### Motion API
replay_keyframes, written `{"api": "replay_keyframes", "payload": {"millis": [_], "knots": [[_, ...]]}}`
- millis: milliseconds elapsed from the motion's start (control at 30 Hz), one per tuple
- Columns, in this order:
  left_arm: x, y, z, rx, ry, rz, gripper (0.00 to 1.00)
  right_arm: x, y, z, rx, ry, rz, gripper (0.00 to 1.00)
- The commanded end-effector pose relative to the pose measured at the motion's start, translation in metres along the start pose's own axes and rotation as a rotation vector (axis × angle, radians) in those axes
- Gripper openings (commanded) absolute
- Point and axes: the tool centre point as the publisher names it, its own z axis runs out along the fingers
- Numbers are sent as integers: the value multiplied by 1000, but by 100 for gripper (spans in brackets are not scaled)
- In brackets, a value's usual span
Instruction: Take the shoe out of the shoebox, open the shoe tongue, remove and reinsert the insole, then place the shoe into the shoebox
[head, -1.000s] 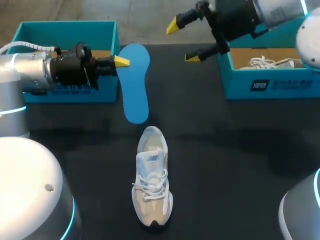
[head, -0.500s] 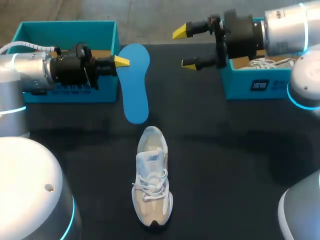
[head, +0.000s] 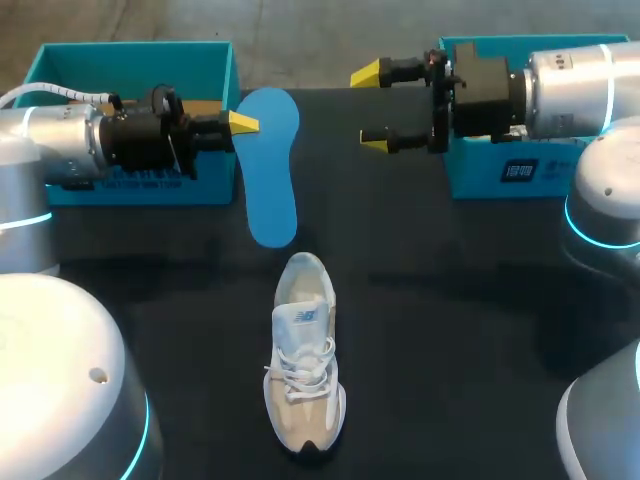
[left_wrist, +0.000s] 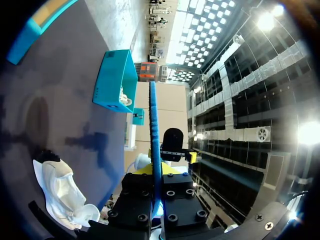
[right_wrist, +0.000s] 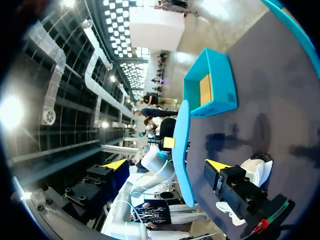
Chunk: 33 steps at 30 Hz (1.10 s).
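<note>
Left jaws pinch the insole (head: 272, 170) at eleven o'clock; right jaws spread at one; shoe (head: 305, 355) lies at six.

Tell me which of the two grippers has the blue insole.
The left gripper: it is shut on the blue insole, while the right gripper stands open with nothing between its fingers.

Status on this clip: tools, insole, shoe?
Left tool shut on insole. Right tool open, facing it, apart. Shoe upright on table. Nothing in the way.
</note>
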Motion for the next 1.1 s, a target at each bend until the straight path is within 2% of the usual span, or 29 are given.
{"api": "replay_keyframes", "payload": {"millis": [33,767,900,1100], "knots": [[0,0,0,-1,-4,0,0,1,1,3,1,-20,10,100],[0,0,0,-1,-4,0,0,1,1,3,1,-20,10,100],[1,-2,-1,-24,-15,82,0,1,1,3,1,-20,10,100],[16,1,-9,-62,16,253,0,1,1,3,1,-20,10,100]]}}
